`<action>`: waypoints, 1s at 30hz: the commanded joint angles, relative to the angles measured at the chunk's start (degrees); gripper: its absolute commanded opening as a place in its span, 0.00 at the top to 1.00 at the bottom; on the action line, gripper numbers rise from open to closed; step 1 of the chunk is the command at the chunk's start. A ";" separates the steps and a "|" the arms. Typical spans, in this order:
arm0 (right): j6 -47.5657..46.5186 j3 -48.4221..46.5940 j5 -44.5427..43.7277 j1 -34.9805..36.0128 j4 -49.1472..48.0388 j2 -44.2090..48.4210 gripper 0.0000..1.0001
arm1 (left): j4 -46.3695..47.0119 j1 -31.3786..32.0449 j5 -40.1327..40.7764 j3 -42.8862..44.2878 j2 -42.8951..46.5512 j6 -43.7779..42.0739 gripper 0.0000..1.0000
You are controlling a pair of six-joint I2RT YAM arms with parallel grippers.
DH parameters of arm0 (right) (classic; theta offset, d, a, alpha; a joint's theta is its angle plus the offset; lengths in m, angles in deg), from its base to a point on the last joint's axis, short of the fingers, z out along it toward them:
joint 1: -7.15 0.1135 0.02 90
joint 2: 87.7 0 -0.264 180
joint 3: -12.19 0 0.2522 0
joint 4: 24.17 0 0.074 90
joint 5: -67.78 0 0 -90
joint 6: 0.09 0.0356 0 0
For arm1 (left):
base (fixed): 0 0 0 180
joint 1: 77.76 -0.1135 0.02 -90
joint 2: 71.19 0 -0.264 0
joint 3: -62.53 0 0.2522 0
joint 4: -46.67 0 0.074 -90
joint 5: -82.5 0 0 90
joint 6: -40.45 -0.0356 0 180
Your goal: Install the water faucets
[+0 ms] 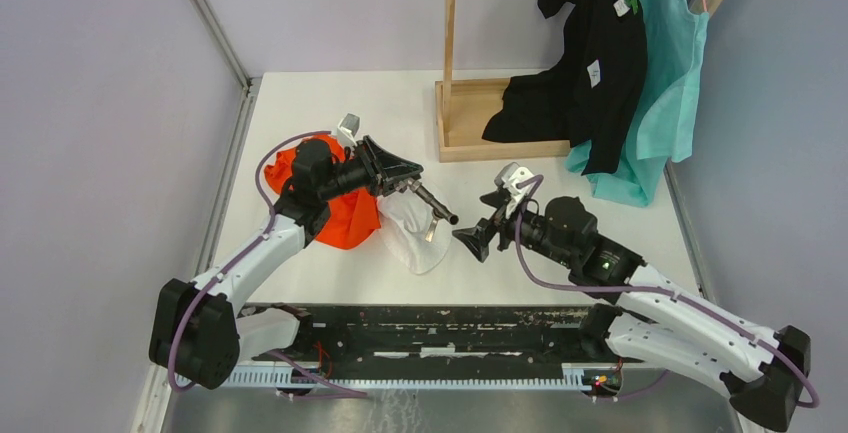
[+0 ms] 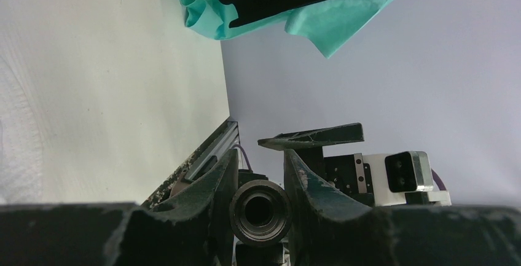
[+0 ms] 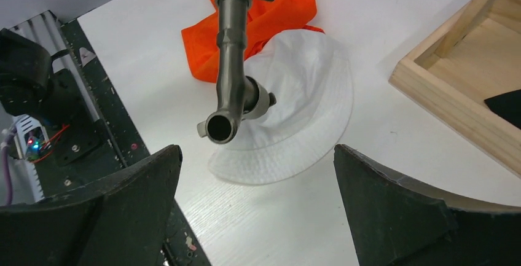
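My left gripper [image 1: 402, 185] is shut on a grey metal faucet part [image 1: 432, 203] and holds it above the table, its open pipe end pointing at the right gripper. In the left wrist view the part's round mouth [image 2: 260, 211] sits between my two fingers. In the right wrist view the faucet pipe [image 3: 230, 72] reaches down from the top, with a small side handle near its open end. My right gripper [image 1: 473, 240] is open and empty, a short way right of the pipe end and facing it.
A white bucket hat [image 1: 415, 235] and an orange cloth [image 1: 345, 208] lie under the left gripper. A wooden stand base [image 1: 470, 118] with an upright post stands at the back. Black and teal garments [image 1: 620, 63] hang at the back right. A black rail [image 1: 430, 328] runs along the near edge.
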 commanded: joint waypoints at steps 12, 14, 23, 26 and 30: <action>-3.11 -0.03 -4.95 1.05 -11.95 -5.12 0.00 | 1.64 -0.21 1.12 1.36 -0.06 0.54 0.97; -2.98 0.41 -4.73 1.05 -12.10 -5.04 0.00 | 1.59 -0.17 1.44 1.44 -0.01 0.43 0.97; -1.81 3.54 -4.38 1.00 -13.48 -2.90 0.00 | 1.69 -0.15 1.11 1.37 -0.32 0.49 0.97; -1.29 5.85 -4.50 1.03 -16.12 -1.32 0.00 | 1.13 -0.14 1.53 1.62 0.25 0.44 0.97; -1.73 6.79 -4.47 1.05 -17.53 -1.36 0.00 | 0.72 -0.10 2.06 1.63 0.82 0.48 0.97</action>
